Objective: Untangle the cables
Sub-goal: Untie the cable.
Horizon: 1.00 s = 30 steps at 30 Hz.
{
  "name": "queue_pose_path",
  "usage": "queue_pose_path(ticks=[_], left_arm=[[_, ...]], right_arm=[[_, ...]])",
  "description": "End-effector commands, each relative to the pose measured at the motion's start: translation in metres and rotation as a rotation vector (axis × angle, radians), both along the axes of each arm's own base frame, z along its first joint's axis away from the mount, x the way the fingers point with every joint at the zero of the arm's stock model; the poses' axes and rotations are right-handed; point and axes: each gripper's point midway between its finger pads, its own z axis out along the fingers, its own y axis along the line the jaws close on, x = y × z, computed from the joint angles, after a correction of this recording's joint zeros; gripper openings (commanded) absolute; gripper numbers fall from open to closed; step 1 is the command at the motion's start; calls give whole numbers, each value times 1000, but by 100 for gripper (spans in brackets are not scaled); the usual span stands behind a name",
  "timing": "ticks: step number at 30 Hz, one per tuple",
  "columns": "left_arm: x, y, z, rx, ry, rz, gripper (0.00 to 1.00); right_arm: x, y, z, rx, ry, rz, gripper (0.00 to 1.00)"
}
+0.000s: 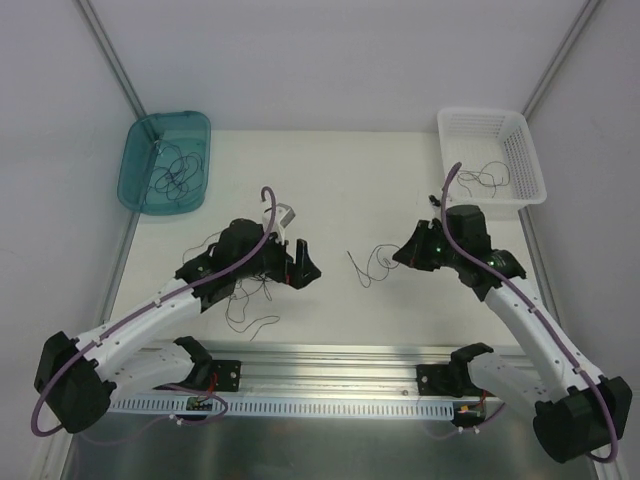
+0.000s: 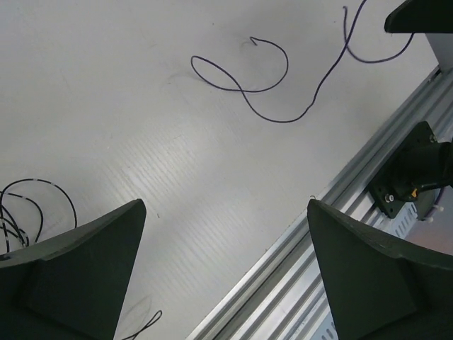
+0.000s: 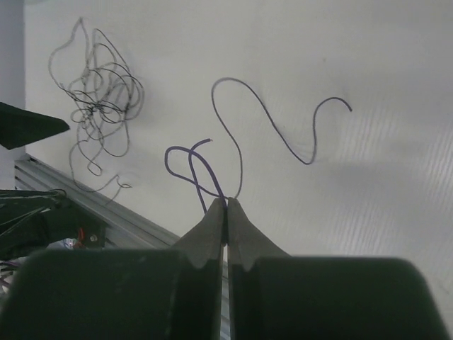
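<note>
A tangled bundle of thin dark cables (image 1: 245, 293) lies on the white table, partly under my left arm; it also shows in the right wrist view as the tangle (image 3: 102, 106). One separate purple cable (image 1: 368, 264) curls across the table's middle. My right gripper (image 3: 226, 203) is shut on this cable (image 3: 185, 161), and the rest of it snakes away over the table. My left gripper (image 2: 226, 207) stands wide open above bare table with nothing between its fingers; the loose cable (image 2: 248, 88) lies well ahead of it.
A teal bin (image 1: 135, 150) at the back left holds some thin cables. A white basket (image 1: 525, 150) at the back right holds one cable. An aluminium rail (image 1: 330, 360) runs along the near edge, with the arm bases on it.
</note>
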Motion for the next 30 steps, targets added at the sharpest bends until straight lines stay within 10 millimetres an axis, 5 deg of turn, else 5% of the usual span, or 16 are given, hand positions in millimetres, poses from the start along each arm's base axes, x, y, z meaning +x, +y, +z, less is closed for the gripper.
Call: queue_pose_path(ticks=[1,9,14,22,30], left_arm=[[21,-15,19,-9,-94,10,99],[46,-43,-20,-48,142,203,99],[56,-60,-47,-33,248,286,99],[28,-87,-88,7,400,285,97],[22,-84,-121,121,398,372,89]], right_arm=[[14,6,-18,8,6,-39,1],[9,-1,-79,-109,174,-67,1],[4,4,-94,-126,210,-48,1],[0,5,-107,-154,226,-42,1],[-5,16,-117,-145,244,-23,1]])
